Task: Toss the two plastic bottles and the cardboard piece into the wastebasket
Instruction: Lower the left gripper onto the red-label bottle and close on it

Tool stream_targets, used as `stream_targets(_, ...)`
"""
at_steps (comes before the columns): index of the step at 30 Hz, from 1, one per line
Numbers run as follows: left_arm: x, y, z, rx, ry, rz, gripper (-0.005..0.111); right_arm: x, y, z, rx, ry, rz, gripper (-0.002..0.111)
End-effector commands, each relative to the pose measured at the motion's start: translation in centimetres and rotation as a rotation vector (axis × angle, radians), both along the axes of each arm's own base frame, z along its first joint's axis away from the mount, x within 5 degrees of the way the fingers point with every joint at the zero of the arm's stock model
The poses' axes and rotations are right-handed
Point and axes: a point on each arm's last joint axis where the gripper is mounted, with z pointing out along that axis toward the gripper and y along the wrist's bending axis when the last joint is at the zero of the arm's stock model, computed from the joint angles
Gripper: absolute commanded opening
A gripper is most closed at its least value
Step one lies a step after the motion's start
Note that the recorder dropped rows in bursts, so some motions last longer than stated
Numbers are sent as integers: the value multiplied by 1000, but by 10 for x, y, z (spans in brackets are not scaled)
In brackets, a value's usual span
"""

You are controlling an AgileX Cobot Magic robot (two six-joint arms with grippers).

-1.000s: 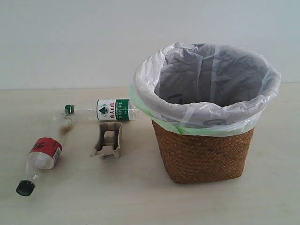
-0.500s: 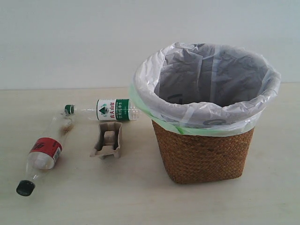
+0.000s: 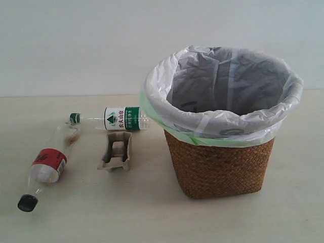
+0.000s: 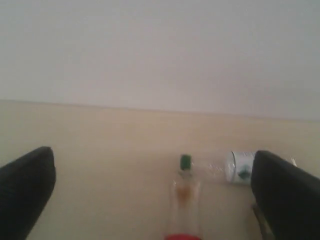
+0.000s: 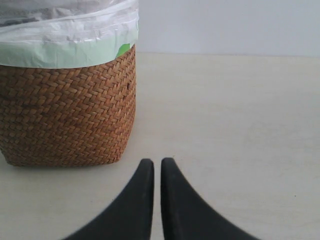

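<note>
1. Three task items lie on the desk (image 3: 152, 217), all on the left-arm side of the wastebasket (image 3: 217, 162), and none is inside it.
2. I see the wastebasket standing upright. Its crinkly white bag (image 3: 223, 124) is folded over the rim, with a pale green edge showing against the wicker.
3. The green-label bottle (image 3: 119, 118) lies on its side, closest to the wastebasket. Its base end reaches the bag's overhang, though I cannot tell whether they touch. Its green cap (image 3: 75, 118) points away from the wastebasket.
4. The cardboard piece (image 3: 117, 151) sits just beside that bottle on the camera side, near the wastebasket but clear of it.
5. The red-label bottle (image 3: 48, 162) lies on its side, farthest from the wastebasket. Its base is near the green cap, and its black cap (image 3: 27, 202) points toward the camera.
6. My left claw (image 4: 152, 170) has its fingers (image 4: 25, 192) spread wide with nothing between them. Through the gap I see the green cap (image 4: 186, 161), the clear body of the red-label bottle (image 4: 184, 210) and the green-label bottle (image 4: 239, 167).
7. My right claw (image 5: 157, 167) has its fingers drawn together with only a thin slit between them, and it holds nothing. It is low over the desk, with the wastebasket (image 5: 70, 115) near it.
</note>
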Motion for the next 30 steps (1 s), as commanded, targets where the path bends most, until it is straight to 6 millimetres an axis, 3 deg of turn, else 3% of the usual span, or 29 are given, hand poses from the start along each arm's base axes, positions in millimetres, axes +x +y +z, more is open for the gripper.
stream_targets(1, 26, -12, -32, -35, 199, -168, 109, 0, 0, 1, -10, -16, 2, 2)
stream_targets(8, 61, -19, -85, -77, 421, -290, 109, 0, 0, 1, -10, -16, 2, 2)
stream_targets(15, 94, -22, -151, -131, 628, -330, 109, 0, 0, 1, -10, -16, 2, 2)
stream_targets(20, 105, -27, -177, -89, 671, -369, 109, 0, 0, 1, -10, -16, 2, 2)
stream_targets(25, 120, -56, -199, 43, 604, -419, 109, 0, 0, 1, -10, -16, 2, 2)
stream_targets(30, 129, -49, -213, 70, 601, -326, 109, 0, 0, 1, -10, -16, 2, 2)
